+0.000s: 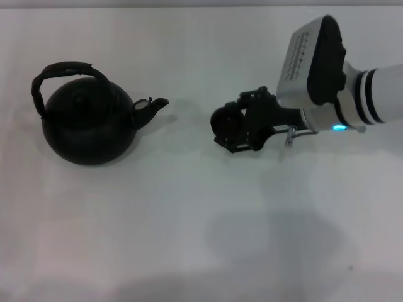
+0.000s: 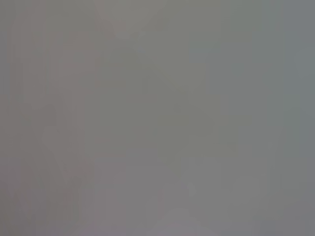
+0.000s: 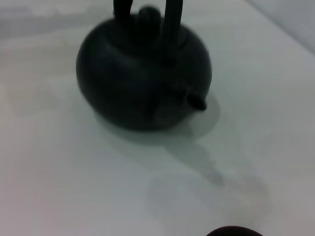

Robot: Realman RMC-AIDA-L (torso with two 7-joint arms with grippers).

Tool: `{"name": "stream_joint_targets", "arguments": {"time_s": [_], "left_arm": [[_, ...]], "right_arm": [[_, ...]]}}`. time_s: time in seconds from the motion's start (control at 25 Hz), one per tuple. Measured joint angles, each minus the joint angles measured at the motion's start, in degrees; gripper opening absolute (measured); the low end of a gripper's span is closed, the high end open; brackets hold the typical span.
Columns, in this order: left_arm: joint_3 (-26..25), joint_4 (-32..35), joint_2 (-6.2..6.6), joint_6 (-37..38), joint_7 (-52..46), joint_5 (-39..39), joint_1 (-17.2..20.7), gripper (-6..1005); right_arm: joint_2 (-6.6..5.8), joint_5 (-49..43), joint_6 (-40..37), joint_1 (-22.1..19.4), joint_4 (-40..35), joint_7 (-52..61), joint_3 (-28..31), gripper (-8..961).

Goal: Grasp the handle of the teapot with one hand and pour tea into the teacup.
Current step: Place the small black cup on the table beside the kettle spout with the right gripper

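Reaching in from the right side of the head view on a white-sleeved arm, with the right gripper [image 1: 234, 123] low over the white tabletop [image 1: 189, 220] near its middle. Holding the teacup [image 1: 225, 121] there, dark fingers [image 1: 247, 99] closed in against its two sides, the small round cup sitting between them at tabletop level; cannot tell whether the cup rests on the surface or hangs just above it. Leaving the teapot [image 1: 88, 126] well apart on the left, upright on the tabletop, with nothing touching it. Arching over the knobbed lid [image 1: 80, 97] with the rough handle [image 1: 63, 68], free of any grip. Pointing the short spout [image 1: 151, 108] towards the teacup, with a clear stretch of tabletop between the two. Looking from the right wrist view straight at the teapot [image 3: 138, 78], with the handle [image 3: 172, 19] rising over the lid, the spout [image 3: 194, 101] turned towards the camera, and the pot's shadow on the tabletop [image 3: 74, 187] in front. Catching only a dark curved sliver of the teacup [image 3: 234, 231] at the edge of that picture. Showing nothing of the left arm in the head view, and only a flat grey field in the left wrist view.
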Motion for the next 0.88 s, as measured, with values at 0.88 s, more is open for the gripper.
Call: {"name": "stream_joint_targets", "arguments": {"time_s": [0.88], "left_arm": [[0.09,-0.06,0.04,-0.56,-0.03,0.92,-0.27,829]], "right_arm": [[0.04,2.98,-1.96,-0.38,3.67,-2.50,-0.79,806]]}}
